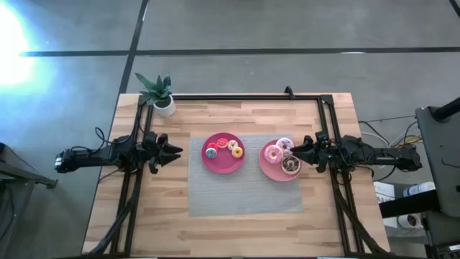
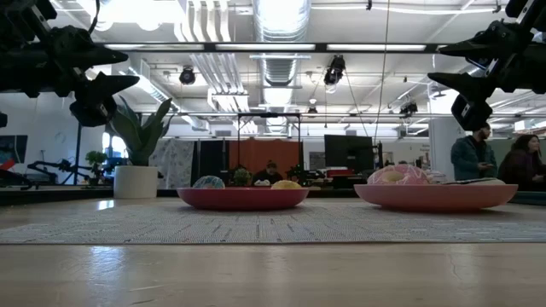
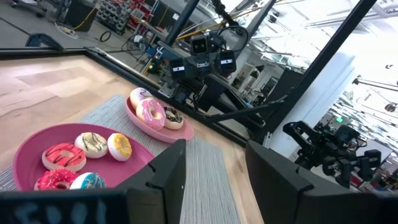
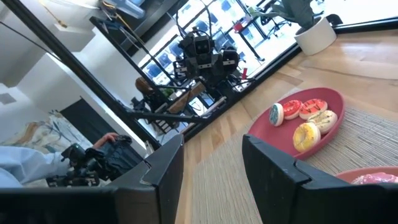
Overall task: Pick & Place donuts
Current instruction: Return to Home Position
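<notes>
Harsh glare blooms on the floor [image 1: 14, 50] at far left. Ceiling lights [image 2: 281, 13] blaze overhead, the left gripper [image 2: 132, 68] and right gripper [image 2: 437, 64] show as black silhouettes, and the table [image 1: 237, 230] sits evenly lit.

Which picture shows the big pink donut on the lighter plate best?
The left wrist view: the large pink donut shows whole, hole and icing, on the light pink plate. The high view shows it small from above; the low view only its top over the rim; the right wrist view barely an edge.
</notes>
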Tool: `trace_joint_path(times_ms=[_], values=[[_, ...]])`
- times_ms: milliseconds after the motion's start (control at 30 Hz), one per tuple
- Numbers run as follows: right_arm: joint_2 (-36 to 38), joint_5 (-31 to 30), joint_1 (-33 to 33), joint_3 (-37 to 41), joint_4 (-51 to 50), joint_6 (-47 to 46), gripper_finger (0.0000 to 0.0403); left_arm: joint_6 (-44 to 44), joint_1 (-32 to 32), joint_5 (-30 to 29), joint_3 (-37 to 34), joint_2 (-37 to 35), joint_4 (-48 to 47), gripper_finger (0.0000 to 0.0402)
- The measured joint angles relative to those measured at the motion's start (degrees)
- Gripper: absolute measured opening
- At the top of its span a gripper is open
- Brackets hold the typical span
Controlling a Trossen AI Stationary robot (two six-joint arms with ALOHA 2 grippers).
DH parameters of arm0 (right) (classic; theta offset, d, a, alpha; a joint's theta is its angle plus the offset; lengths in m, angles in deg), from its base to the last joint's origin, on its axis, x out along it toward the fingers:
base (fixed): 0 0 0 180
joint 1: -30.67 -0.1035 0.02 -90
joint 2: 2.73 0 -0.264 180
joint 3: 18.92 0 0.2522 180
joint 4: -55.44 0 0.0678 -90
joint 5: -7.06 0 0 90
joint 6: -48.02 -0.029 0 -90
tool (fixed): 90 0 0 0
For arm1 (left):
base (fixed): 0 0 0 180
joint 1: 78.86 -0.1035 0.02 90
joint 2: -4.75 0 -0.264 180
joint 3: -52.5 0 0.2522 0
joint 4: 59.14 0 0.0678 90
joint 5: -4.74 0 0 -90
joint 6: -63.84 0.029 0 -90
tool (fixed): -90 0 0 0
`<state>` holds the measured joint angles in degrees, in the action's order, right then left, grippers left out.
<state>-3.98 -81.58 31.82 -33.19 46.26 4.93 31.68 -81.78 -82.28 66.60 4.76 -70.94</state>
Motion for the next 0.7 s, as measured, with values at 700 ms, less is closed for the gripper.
trace_joint_path(times_ms=[700], values=[[-0.1, 0.0, 0.0, 0.0, 0.0, 0.0, 0.0155, 0.3, 0.0, -2.7, 0.0, 0.0, -0.8, 0.014]])
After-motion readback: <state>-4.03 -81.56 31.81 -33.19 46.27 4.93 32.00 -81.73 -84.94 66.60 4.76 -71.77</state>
